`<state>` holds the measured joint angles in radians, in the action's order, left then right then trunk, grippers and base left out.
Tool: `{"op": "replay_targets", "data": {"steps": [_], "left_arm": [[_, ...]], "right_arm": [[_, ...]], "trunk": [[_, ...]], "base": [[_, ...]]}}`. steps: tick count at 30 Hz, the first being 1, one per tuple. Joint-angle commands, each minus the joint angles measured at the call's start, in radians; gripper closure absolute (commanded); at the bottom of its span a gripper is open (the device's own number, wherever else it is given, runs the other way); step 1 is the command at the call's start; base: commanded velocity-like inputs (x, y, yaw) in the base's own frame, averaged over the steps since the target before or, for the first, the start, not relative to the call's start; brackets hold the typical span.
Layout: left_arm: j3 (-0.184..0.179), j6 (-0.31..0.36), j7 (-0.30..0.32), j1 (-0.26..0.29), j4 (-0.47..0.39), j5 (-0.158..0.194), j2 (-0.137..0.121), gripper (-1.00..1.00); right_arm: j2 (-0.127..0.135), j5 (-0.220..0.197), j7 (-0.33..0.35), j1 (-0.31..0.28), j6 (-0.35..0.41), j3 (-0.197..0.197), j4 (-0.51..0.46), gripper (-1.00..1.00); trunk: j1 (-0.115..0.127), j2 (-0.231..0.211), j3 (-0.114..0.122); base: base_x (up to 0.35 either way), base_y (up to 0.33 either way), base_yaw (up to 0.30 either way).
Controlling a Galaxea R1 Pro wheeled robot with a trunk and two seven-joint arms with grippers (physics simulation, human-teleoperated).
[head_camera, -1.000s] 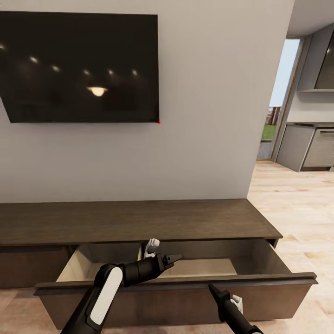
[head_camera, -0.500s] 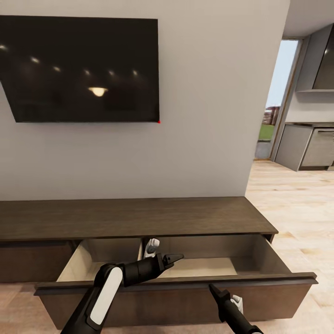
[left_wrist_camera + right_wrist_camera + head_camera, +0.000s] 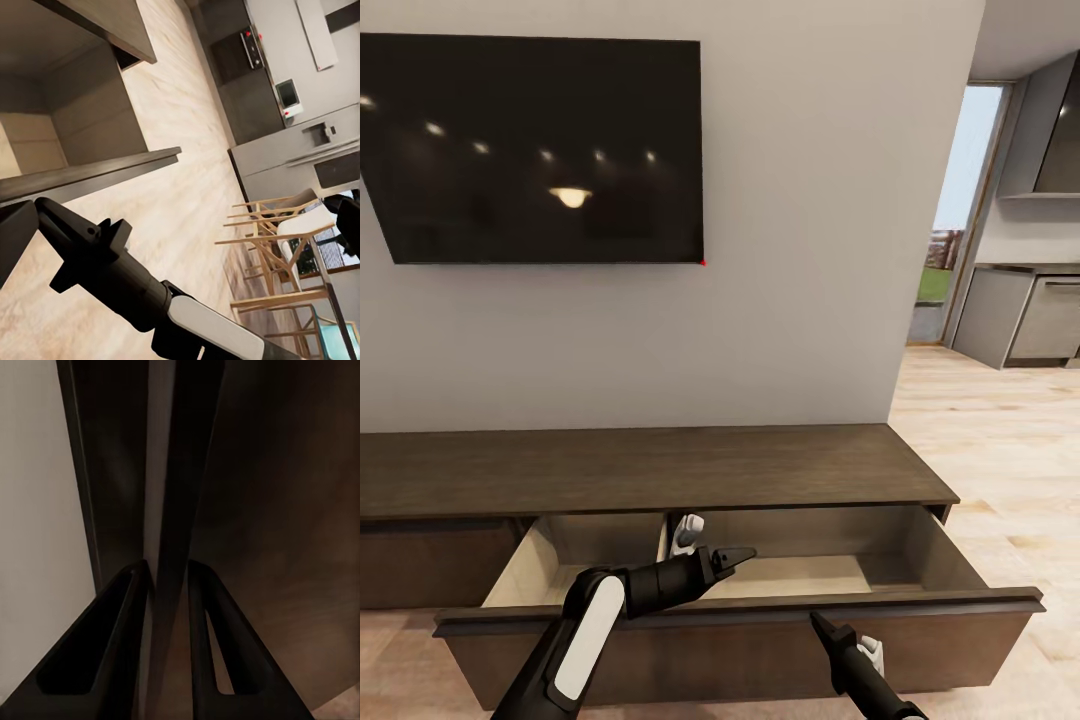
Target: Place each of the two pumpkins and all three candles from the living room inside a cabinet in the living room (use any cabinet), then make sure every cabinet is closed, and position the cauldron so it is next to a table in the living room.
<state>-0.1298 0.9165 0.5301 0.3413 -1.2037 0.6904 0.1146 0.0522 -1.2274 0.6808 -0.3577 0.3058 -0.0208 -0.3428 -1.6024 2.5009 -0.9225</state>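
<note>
We face the long, low, dark brown cabinet (image 3: 660,470) standing against a grey wall, with a black television (image 3: 535,150) mounted above it. Its wide drawer (image 3: 740,640) is pulled out toward us, showing pale inner walls and a pale floor with nothing visible on the part we can see. Our left gripper (image 3: 732,556) reaches over the drawer's front edge above the open interior, pointing to the right; its dark fingers look close together with nothing between them, though we cannot tell for certain how they stand. Our right gripper (image 3: 822,628) sits lower, just at the drawer's dark front panel. In the right wrist view its two dark fingers (image 3: 112,652) are set narrowly on either side of the thin top edge of the drawer front (image 3: 176,510), pinching it. The left wrist view looks past the drawer's corner (image 3: 97,127) across the light wood floor (image 3: 180,247) to wooden chairs (image 3: 277,240) and grey kitchen units (image 3: 300,150). To the right of the cabinet a doorway opens outdoors, beside kitchen units.
</note>
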Motion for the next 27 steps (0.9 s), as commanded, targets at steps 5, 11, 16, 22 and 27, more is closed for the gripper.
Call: {"op": "replay_targets", "data": {"steps": [5,11,16,22,27], "left_arm": [[0.001,0.005,0.002,0.001,0.006,0.000,0.000,-1.00],[0.001,0.004,0.002,0.001,0.009,-0.001,0.000,-1.00],[0.001,0.004,0.002,0.001,0.009,-0.001,0.000,-1.00],[0.001,0.004,0.002,0.001,0.009,-0.002,0.000,-1.00],[0.001,0.004,0.002,0.001,0.009,-0.002,0.000,-1.00]], "right_arm": [[0.000,0.011,0.000,0.000,0.004,0.012,0.011,1.00],[0.000,0.011,0.000,0.000,0.004,0.012,0.011,1.00],[-0.001,0.011,0.000,0.000,0.004,0.012,0.011,1.00],[0.000,0.011,0.000,0.000,0.004,0.012,0.011,1.00],[0.000,0.011,0.000,0.000,0.004,0.012,0.011,-1.00]], "trunk": [[0.000,0.000,-0.001],[0.000,0.000,-0.001],[0.000,0.000,-0.001],[0.000,0.000,-0.001],[0.000,0.000,-0.001]], "base": [[-0.123,-0.049,0.000],[-0.028,-0.013,0.000],[-0.002,-0.001,0.000],[0.000,0.000,0.000],[0.000,0.000,0.000]]}}
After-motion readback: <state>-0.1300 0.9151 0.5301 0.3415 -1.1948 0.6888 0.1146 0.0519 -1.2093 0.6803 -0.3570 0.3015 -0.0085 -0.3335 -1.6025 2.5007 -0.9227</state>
